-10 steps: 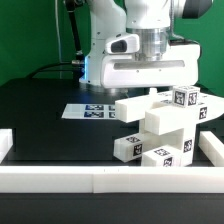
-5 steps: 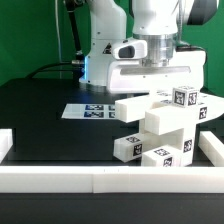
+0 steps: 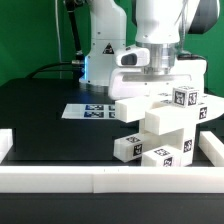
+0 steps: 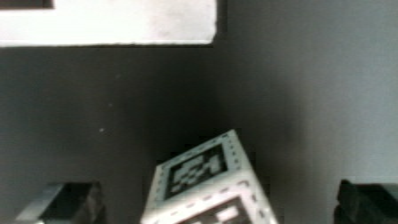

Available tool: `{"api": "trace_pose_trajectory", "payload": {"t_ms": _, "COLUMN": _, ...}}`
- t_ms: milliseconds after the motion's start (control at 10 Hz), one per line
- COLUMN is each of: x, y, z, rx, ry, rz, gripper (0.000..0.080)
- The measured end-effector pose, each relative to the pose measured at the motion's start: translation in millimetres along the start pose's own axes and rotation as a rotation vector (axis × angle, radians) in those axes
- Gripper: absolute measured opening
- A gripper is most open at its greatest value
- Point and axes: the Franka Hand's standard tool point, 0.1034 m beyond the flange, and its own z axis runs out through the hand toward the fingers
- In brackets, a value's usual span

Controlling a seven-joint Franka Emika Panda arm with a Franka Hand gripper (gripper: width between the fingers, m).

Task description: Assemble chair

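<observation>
Black surface [image 3: 40, 120] with long low white rails [image 3: 100, 180] along its near edge and at both sides. The marker board [image 3: 88, 111] lies flat toward the back, just beside the stack of parts on the exterior view's left. Behind it stands the arm's white base [image 3: 105, 50], with a dark cable running off to the exterior view's left. Green backdrop behind.

The chair [image 3: 165, 125] is a pile of white chunky blocks on the exterior view's right side of the surface, close to the right rail. A long bar sticks out at the top toward the marker board, stepped blocks sit under it, and a short block lies at the bottom front. Black-and-white square tags show on several faces — top right, side and lower front. How the parts join cannot be told.

The end effector [image 3: 160, 82] is lowered behind the pile, its lower end hidden behind the top blocks. In the wrist view its two dark fingertips [image 4: 68, 203] stand far apart at the frame's edges — jaws wide, nothing held. One tagged white part [image 4: 208, 180] lies below the camera, cut off by the frame and blurred. A pale slab [image 4: 107, 22] at the far edge is too blurred to name.
</observation>
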Motion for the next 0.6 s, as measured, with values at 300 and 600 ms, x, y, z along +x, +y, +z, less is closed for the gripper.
{"api": "trace_pose_trajectory", "payload": {"t_ms": 300, "x": -0.9, "y": -0.3, "z": 1.4, "rx": -0.001, "ry": -0.003, "rz": 0.005, "gripper": 0.0649}}
{"api": "trace_pose_trajectory", "payload": {"t_ms": 600, "x": -1.4, "y": 5.4, "z": 1.9, "rx": -0.001, "ry": -0.005, "rz": 0.016, "gripper": 0.0623}}
